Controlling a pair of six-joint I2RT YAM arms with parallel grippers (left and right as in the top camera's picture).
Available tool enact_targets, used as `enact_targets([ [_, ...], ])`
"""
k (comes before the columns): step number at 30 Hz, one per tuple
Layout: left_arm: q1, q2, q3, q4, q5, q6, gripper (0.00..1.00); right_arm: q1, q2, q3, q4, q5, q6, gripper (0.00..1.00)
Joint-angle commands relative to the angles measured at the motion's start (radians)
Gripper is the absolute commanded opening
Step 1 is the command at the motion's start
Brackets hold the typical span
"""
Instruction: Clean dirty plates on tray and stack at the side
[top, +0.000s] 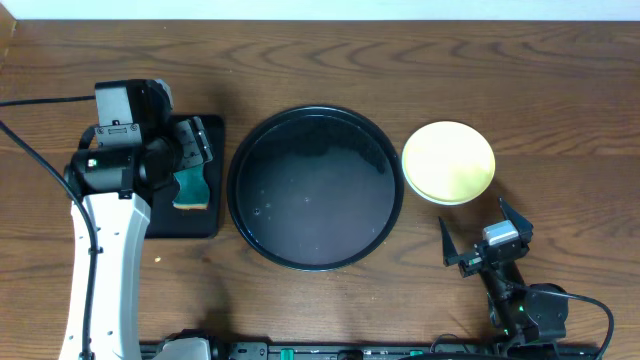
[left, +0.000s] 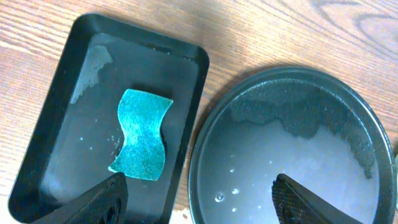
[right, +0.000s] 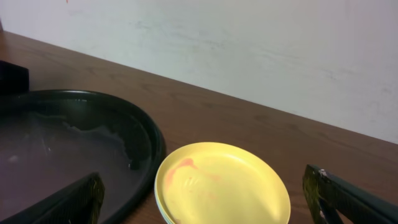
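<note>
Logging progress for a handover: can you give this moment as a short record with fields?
Round tray: large glossy black round tray, wet, no plates on it
Plate: pale yellow round plastic plate beside it, faint reddish smear
Sponge: teal sponge in small rectangular black tray
Left gripper: open, over sponge tray
Right gripper: open, empty, near plate

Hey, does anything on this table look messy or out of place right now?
Yes. The yellow plate, set beside the round tray, has a faint reddish smear on its face in the right wrist view, so it does not look fully clean. The tray itself holds a thin watery film with droplets.
</note>
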Motion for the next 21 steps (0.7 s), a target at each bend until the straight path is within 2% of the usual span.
enact_targets([
  [1, 0.0, -0.009, 0.002, -0.004, -0.041, -0.005, 0.75, -0.011, -0.007, -0.002, -0.005, -0.012, -0.011, 0.99],
  [4, 0.0, -0.063, -0.045, 0.009, -0.053, 0.007, 0.75, -0.011, -0.007, -0.002, -0.005, -0.012, -0.011, 0.99],
  [8, 0.0, -0.207, -0.198, 0.165, -0.01, 0.084, 0.75, -0.011, -0.007, -0.002, -0.005, -0.012, -0.011, 0.99],
  [11, 0.0, -0.377, -0.377, 0.333, 0.034, 0.167, 0.75, -0.011, -0.007, -0.002, -0.005, -0.012, -0.011, 0.99],
  [15, 0.0, -0.636, -0.628, 0.527, 0.041, 0.215, 0.75, -0.011, -0.007, -0.002, -0.005, -0.012, -0.011, 0.99],
  [21, 0.0, -0.978, -0.941, 0.728, 0.04, 0.262, 0.75, -0.011, -0.007, -0.002, -0.005, -0.012, -0.011, 0.99],
])
